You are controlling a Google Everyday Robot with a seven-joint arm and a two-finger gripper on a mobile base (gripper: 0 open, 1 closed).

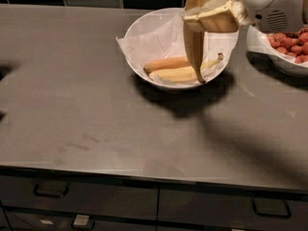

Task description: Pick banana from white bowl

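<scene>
The white bowl (pixel 144 32), lined with crumpled white paper, stands at the back middle of the dark counter. In it lies a pale yellow banana (pixel 178 74), its stem pointing right, with a more orange banana-shaped piece (pixel 163 63) just behind it. My beige gripper (pixel 198 73) on the white arm (pixel 274 4) is high above the right half of the bowl, with a long yellowish piece hanging from it. The hanging piece's lower tip is near the banana's right part. I cannot tell whether that piece touches the banana.
A second white bowl (pixel 255 42) with small red pieces stands close to the right of the first, under the arm. The counter's front edge (pixel 144 174) runs above drawers with dark handles. A dark tiled wall rises behind the counter.
</scene>
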